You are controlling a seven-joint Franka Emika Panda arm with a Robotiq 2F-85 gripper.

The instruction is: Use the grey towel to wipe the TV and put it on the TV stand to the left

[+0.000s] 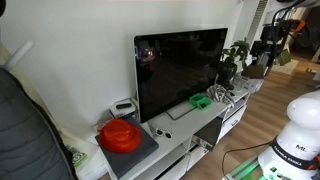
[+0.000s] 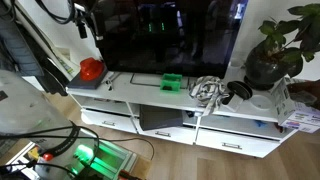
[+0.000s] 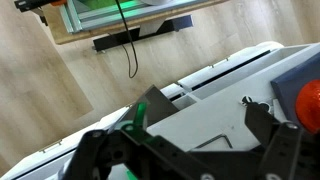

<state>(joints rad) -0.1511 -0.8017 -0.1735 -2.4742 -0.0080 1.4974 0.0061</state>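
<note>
Nearest, in the wrist view, the black two-fingered gripper hangs with its jaws spread wide, closed on nothing, over the long white TV stand. In an exterior view, one rounded red plastic object sits at the stand's near end on one flat grey tray, the only thing on that tray. At the middle of the stand's top lies one small green box. Behind it, along the back edge, stands one large black flat-screen TV. Just past the box the one crumpled grey towel lies in a heap on the top, beside one round black object. At the far end one dark pot holds one leafy green plant.
</note>
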